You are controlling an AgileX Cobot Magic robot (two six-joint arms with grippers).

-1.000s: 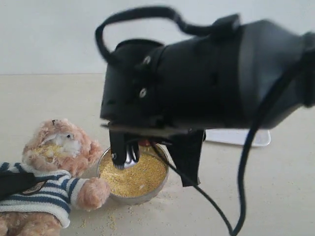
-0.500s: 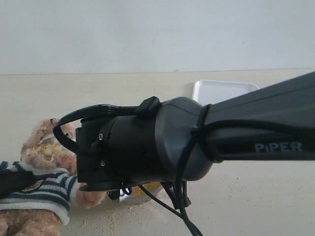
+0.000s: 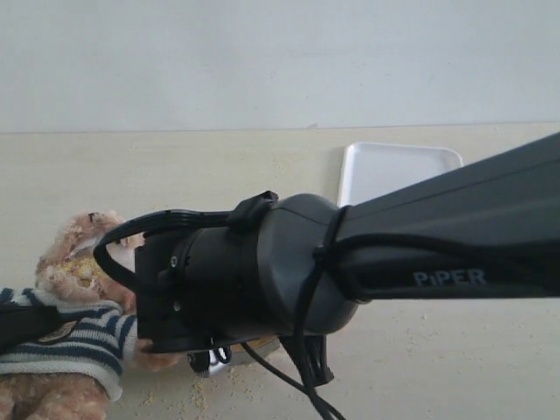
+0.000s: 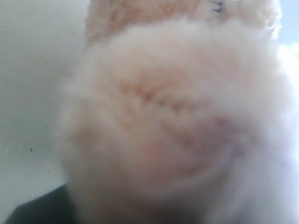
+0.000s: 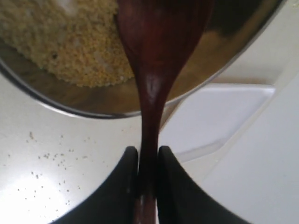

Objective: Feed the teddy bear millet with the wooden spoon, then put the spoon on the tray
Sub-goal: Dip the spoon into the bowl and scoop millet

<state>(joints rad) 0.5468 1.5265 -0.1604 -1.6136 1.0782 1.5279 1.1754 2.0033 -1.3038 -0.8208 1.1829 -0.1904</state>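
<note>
Exterior view: black right arm [image 3: 289, 280], lettered PIPER, stretched across the middle from 3 o'clock toward 9 o'clock, hiding most of the steel bowl [image 3: 261, 348]; only a sliver of rim at 6 o'clock under the wrist. Teddy bear [image 3: 74, 262] at 8 o'clock: fluffy light-brown plush, yellow grains stuck on the whitish muzzle, navy-and-white striped sweater with a small badge. Left gripper [image 3: 35, 320] as a black shape across that sweater at the 9 o'clock edge; fingers open or closed, impossible to tell. White tray [image 3: 398, 166] at 1 o'clock, flat, with rounded corners and a low rim. Loose crumbs [image 3: 188, 394] on the pale table [image 3: 131, 175] at 7 o'clock.

Left wrist view: filled with blurred pale-brown bear fur; nothing of the fingers to read.

Right wrist view: right gripper [image 5: 147, 186] clamped on the wooden spoon [image 5: 159, 51], both black fingers [image 5: 124, 186] pressed against the slim handle. Dark reddish-brown, glossy, widening to an oval bowl held over the steel bowl, beside the millet [image 5: 65, 42], a heap of fine yellow grains. Touching the grains or not, unclear. Tray corner just beyond the bowl's rim; crumbs scattered on the table near the fingers.
</note>
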